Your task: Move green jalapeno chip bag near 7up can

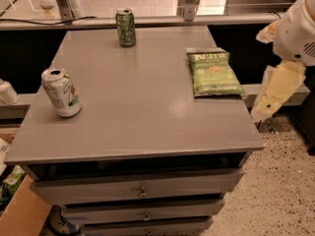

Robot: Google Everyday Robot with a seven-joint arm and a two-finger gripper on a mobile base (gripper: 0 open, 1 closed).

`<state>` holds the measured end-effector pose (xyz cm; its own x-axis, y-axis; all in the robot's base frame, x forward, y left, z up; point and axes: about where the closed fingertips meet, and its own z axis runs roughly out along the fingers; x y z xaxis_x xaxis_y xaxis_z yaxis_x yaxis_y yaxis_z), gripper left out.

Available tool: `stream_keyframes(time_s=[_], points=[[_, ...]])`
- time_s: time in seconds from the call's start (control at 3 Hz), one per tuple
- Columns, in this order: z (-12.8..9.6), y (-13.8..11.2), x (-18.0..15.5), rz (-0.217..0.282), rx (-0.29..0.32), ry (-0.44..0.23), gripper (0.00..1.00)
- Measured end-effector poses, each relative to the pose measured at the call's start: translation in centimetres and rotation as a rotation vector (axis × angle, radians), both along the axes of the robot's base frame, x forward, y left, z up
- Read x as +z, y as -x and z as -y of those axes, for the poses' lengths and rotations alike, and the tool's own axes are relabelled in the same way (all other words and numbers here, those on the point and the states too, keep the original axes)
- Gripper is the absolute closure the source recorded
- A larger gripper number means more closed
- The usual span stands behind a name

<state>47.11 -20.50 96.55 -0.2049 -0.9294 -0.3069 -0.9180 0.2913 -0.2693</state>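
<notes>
The green jalapeno chip bag (214,73) lies flat near the right edge of the grey table (147,127), towards the back. The 7up can (61,92), silver-white with a silver top, stands upright near the left edge. My gripper (274,91) is at the far right, off the table's right side, a little right of the bag and well above the height of the tabletop. It touches nothing. The white arm body (297,28) is above it.
An all-green can (126,27) stands at the back of the table, left of centre. Drawers (142,191) are below the tabletop. A cardboard box (19,215) sits on the floor at the lower left. A rail (162,19) runs behind the table.
</notes>
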Motion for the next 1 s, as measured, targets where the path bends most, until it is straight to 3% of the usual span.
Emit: stream_keyframes(time_s=[0.67, 1.0], points=[[0.4, -8.8, -4.3, 0.072, -0.059, -0.063, 0.0], [1.1, -12.4, -6.0, 0.059, -0.112, -0.11, 0.0]])
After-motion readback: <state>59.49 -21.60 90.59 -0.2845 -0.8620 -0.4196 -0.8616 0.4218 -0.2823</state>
